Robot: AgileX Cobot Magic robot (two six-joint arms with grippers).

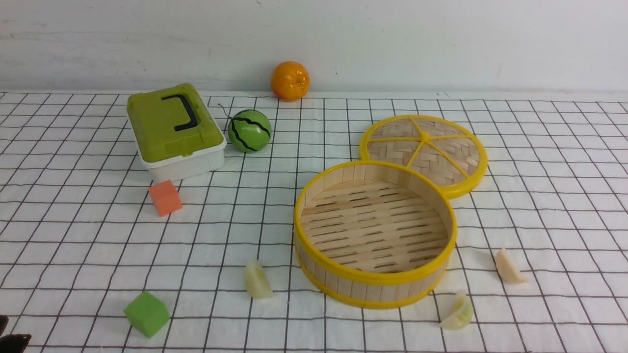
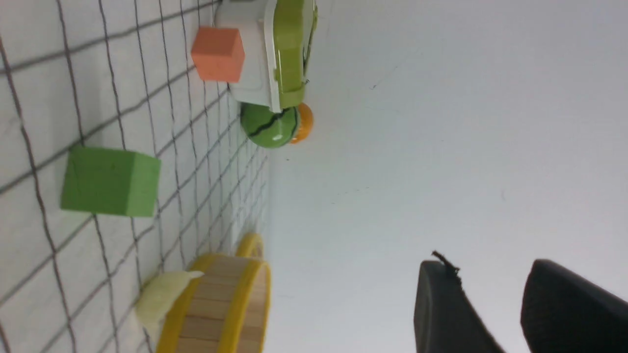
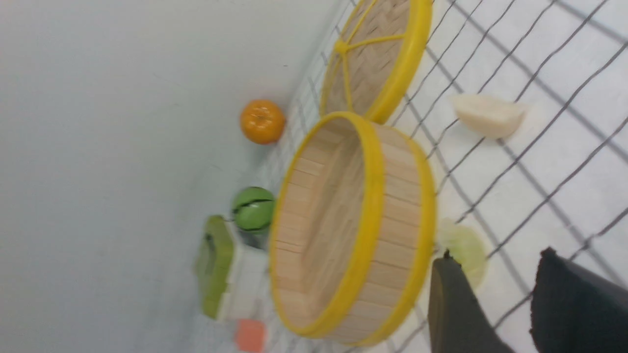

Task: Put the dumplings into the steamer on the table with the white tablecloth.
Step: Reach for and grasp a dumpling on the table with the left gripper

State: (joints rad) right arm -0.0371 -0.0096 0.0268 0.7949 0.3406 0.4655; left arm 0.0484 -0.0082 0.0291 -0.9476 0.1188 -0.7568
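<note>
Both pairs of jaws stand apart, gripping nothing: my left gripper (image 2: 490, 304) and my right gripper (image 3: 495, 284) each show two dark fingers with a clear gap between them. Under me lies the white tablecloth (image 1: 73, 235) with its thin black grid, slightly wrinkled, covering the table (image 1: 564, 206) up to a plain pale wall (image 1: 441, 44).

Three small glossy crescent dumplings lie on the cloth, all outside the steamer. A yellowish-green dumpling (image 1: 257, 280) lies just left of it, a pale green dumpling (image 1: 458, 313) by its near right side, and a cream dumpling (image 1: 509, 267) farther right.

The round bamboo steamer (image 1: 375, 289) with yellow plastic rims sits right of centre, its slatted floor bare. A flat woven lid (image 1: 423, 153) with yellow spokes lies just behind it; whether they touch I cannot tell. At the far left a green-topped white plastic box (image 1: 171, 130) with a black handle is closed, its contents hidden.

A green striped ball (image 1: 249, 130) sits beside the box and an orange fruit (image 1: 290, 81) by the wall. An orange foam cube (image 1: 165, 197) and a green foam cube (image 1: 146, 314) lie nearer me.
</note>
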